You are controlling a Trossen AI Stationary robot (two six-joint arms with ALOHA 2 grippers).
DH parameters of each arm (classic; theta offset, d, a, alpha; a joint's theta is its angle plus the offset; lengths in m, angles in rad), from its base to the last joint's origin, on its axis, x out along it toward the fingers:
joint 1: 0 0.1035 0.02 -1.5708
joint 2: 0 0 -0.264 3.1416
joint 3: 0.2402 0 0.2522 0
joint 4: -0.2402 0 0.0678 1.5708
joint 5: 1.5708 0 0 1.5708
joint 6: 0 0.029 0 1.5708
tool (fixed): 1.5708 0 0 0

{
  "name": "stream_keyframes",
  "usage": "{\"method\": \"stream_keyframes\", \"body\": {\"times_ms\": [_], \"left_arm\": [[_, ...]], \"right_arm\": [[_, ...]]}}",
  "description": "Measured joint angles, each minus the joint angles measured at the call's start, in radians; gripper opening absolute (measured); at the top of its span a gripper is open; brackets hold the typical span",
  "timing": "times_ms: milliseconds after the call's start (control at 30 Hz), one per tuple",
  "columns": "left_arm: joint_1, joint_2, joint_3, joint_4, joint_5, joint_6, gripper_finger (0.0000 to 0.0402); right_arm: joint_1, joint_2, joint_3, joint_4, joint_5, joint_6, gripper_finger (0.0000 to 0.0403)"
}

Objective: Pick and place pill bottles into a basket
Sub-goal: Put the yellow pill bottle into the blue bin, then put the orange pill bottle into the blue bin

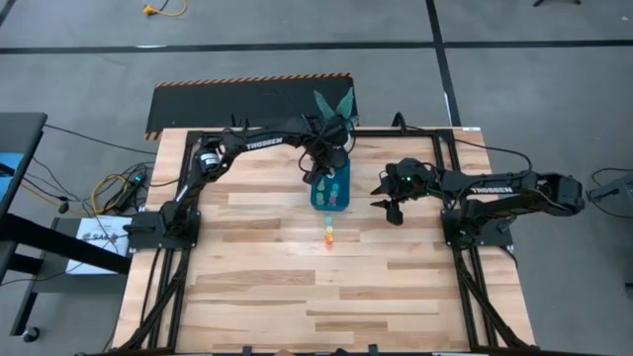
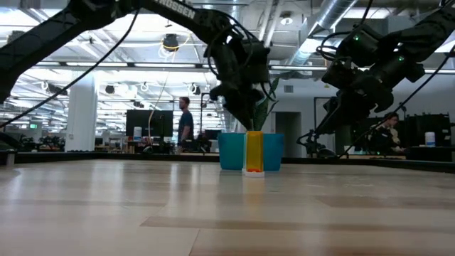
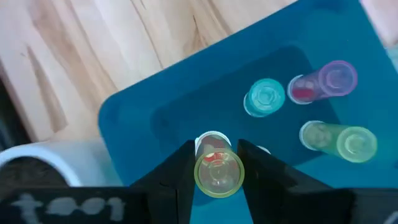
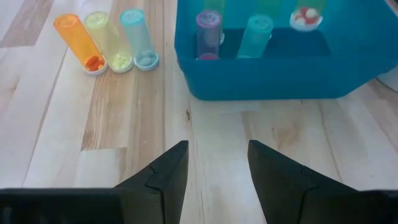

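Pinching a yellow-green bottle (image 3: pixel 218 173) between its two fingers (image 3: pixel 180 171), the left gripper (image 1: pixel 322 166) hangs over the basket (image 1: pixel 318 197), with the bottle's closed bottom facing the wrist camera and something red inside it. Below it in the basket stand a teal bottle (image 3: pixel 265 98), a purple bottle (image 3: pixel 323 81) and a green bottle (image 3: pixel 339 139), the last one leaning. A white pot (image 3: pixel 37 167) sits just beside the basket's far corner, its plant (image 1: pixel 333 104) rising behind the left gripper.

The right gripper (image 4: pixel 216 163) hovers above the table (image 1: pixel 257 287), near the basket's right side, its fingers parted with nothing between them. Three bottles stand in a row on the table just in front of the basket: orange (image 4: pixel 79 43), yellow (image 4: pixel 110 40) and pale blue (image 4: pixel 138 37), touching or nearly so.

In the low view a person (image 2: pixel 185 122) stands in the room behind.
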State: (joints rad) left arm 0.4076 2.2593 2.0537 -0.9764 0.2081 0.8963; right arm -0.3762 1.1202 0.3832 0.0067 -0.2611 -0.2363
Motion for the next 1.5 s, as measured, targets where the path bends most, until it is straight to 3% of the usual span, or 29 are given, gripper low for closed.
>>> {"method": "stream_keyframes", "body": {"times_ms": [1500], "left_arm": [[-0.005, 0.02, 0.0, -0.012, -0.005, -0.047, 0.0119]], "right_arm": [[0.003, 0.0, 0.0, 0.0, 0.0, 0.011, 0.0159]]}}
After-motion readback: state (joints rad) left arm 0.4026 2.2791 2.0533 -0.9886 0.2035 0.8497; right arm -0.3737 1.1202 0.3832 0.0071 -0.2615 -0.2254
